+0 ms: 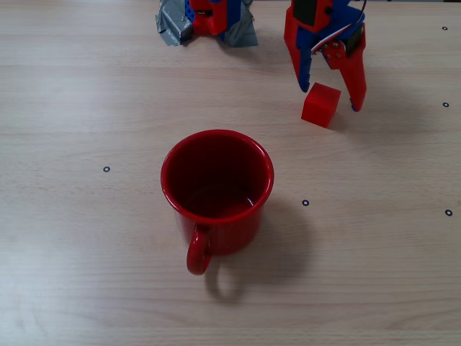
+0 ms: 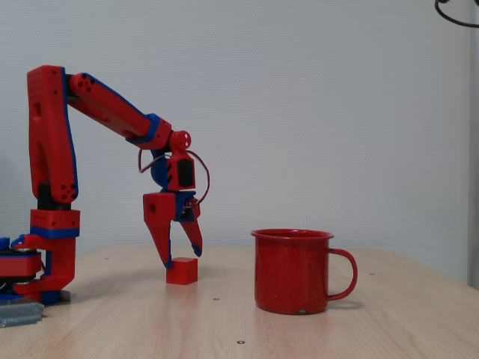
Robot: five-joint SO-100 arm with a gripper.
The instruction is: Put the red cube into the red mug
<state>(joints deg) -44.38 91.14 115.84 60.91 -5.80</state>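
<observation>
The red cube (image 1: 320, 104) (image 2: 182, 271) rests on the wooden table, up and to the right of the red mug (image 1: 216, 189) (image 2: 294, 270) in a fixed view. The mug stands upright and empty, its handle toward the camera there. My red and blue gripper (image 1: 330, 97) (image 2: 182, 256) hangs just over the cube, open, with one pointed finger on either side of the cube's far part. The fingertips (image 1: 356, 101) reach down close to the tabletop. I cannot tell whether a finger touches the cube.
The arm's base (image 1: 209, 18) (image 2: 45, 262) is fixed at the table's far edge with grey tape (image 1: 173, 25). Small black ring marks (image 1: 106, 169) dot the tabletop. A dark cable (image 2: 456, 11) hangs in at the upper right of a fixed view.
</observation>
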